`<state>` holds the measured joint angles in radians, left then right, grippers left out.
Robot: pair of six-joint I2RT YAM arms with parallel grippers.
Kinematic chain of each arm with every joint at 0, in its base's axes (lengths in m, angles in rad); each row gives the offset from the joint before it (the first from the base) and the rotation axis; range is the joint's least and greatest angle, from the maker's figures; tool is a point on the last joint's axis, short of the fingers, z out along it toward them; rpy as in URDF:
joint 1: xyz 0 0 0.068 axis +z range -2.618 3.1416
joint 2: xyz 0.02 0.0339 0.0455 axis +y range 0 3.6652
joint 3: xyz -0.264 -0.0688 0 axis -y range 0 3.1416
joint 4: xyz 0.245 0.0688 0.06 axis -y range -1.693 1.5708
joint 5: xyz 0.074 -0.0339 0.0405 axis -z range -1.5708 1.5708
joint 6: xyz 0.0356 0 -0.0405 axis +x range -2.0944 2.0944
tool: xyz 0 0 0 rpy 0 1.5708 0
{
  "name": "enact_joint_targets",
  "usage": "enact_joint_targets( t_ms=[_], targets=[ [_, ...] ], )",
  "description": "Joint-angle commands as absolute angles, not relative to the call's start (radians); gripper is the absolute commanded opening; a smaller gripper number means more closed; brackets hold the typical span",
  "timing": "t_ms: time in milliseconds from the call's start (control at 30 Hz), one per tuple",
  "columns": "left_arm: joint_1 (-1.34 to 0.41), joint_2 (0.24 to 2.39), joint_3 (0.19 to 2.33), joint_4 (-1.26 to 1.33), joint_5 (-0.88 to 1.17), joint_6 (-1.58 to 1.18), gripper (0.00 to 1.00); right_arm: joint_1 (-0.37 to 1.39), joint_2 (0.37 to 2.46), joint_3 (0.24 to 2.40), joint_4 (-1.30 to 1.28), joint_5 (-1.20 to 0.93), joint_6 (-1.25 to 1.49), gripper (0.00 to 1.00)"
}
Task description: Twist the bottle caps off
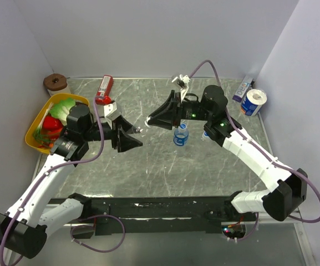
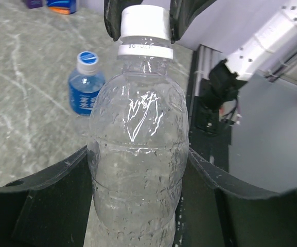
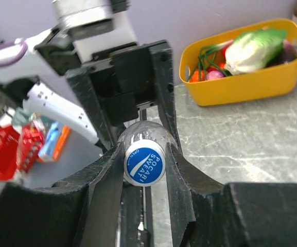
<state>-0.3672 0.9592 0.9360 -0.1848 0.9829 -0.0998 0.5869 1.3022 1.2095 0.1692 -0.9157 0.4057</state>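
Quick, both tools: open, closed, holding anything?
Left tool: closed on the clear bottle, gripping its body.
Right tool: closed on that bottle's cap, the one with a blue printed top.

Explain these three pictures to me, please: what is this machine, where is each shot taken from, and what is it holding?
It is two robot arms bolted to the near edge of a table. The overhead picture looks down from above and behind them. The other two come from small cameras on each wrist, so each arm's own black fingers frame the shot.

The left end effector is shut on a clear bottle, held between the arms. The right end effector is shut on that bottle's cap, white at the side and blue on top.

On the table stand a blue-labelled bottle, a yellow basket of toy vegetables, a toilet roll and a red box.
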Motion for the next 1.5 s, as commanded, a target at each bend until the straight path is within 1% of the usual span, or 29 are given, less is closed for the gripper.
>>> enact_joint_targets(
  t_ms=[0, 133, 333, 367, 433, 467, 567, 700, 767, 800, 833, 867, 900, 967, 1000, 1067, 1100, 1167, 1333, 1467],
  targets=[
    [-0.348, 0.925, 0.954, -0.043, 1.172, -0.135, 0.41, 0.574, 1.267, 1.186, 0.126, -0.965, 0.27, 0.34],
    [-0.348, 0.939, 0.96, -0.07, 1.183, -0.118, 0.41, 0.565, 1.255, 1.18, 0.11, -0.96, 0.244, 0.39],
    [-0.35, 0.95, 0.968, -0.098, 1.183, -0.094, 0.41, 0.565, 1.247, 1.183, 0.081, -0.943, 0.215, 0.52],
    [-0.348, 0.948, 0.969, -0.101, 1.183, -0.094, 0.41, 0.563, 1.247, 1.183, 0.075, -0.939, 0.209, 0.58],
    [-0.348, 0.946, 0.969, -0.1, 1.181, -0.091, 0.41, 0.563, 1.243, 1.181, 0.06, -0.928, 0.192, 0.62],
    [-0.348, 0.945, 0.969, -0.101, 1.18, -0.092, 0.41, 0.561, 1.239, 1.18, 0.057, -0.92, 0.189, 0.67],
    [-0.348, 0.946, 0.968, -0.106, 1.18, -0.086, 0.41, 0.56, 1.233, 1.181, 0.041, -0.905, 0.183, 0.74],
    [-0.348, 0.94, 0.969, -0.113, 1.169, -0.078, 0.41, 0.548, 1.217, 1.18, 0.005, -0.87, 0.161, 0.79],
    [-0.348, 0.937, 0.969, -0.118, 1.128, -0.074, 0.41, 0.545, 1.2, 1.177, -0.037, -0.87, 0.161, 0.82],
    [-0.348, 0.931, 0.973, -0.123, 1.09, -0.075, 0.41, 0.545, 1.178, 1.175, -0.041, -0.873, 0.176, 0.84],
    [-0.35, 0.931, 0.973, -0.13, 1.045, -0.074, 0.41, 0.543, 1.167, 1.177, -0.043, -0.867, 0.195, 0.98],
    [-0.35, 0.933, 0.976, -0.139, 1.002, -0.063, 0.4, 0.543, 1.16, 1.184, -0.061, -0.829, 0.246, 1.0],
    [-0.351, 0.936, 0.98, -0.162, 0.9, -0.054, 0.4, 0.543, 1.16, 1.212, -0.078, -0.804, 0.273, 1.0],
    [-0.363, 0.936, 0.982, -0.179, 0.8, -0.032, 0.39, 0.543, 1.17, 1.25, -0.113, -0.731, 0.38, 1.0],
    [-0.389, 0.937, 0.986, -0.193, 0.705, -0.025, 0.4, 0.543, 1.192, 1.265, -0.127, -0.713, 0.426, 0.99],
    [-0.423, 0.94, 0.989, -0.225, 0.612, -0.011, 0.39, 0.542, 1.212, 1.284, -0.103, -0.707, 0.542, 0.99],
    [-0.457, 0.942, 0.992, -0.23, 0.539, -0.011, 0.39, 0.543, 1.229, 1.282, -0.05, -0.712, 0.578, 0.98],
    [-0.486, 0.943, 0.994, -0.241, 0.487, 0.021, 0.39, 0.543, 1.253, 1.278, -0.022, -0.695, 0.632, 0.96],
    [-0.526, 0.936, 0.989, -0.224, 0.39, 0.009, 0.39, 0.571, 1.327, 1.348, -0.116, -0.614, 0.611, 0.91],
    [-0.532, 0.933, 0.986, -0.224, 0.365, 0.009, 0.38, 0.578, 1.351, 1.35, -0.114, -0.586, 0.617, 0.88]
  ],
)
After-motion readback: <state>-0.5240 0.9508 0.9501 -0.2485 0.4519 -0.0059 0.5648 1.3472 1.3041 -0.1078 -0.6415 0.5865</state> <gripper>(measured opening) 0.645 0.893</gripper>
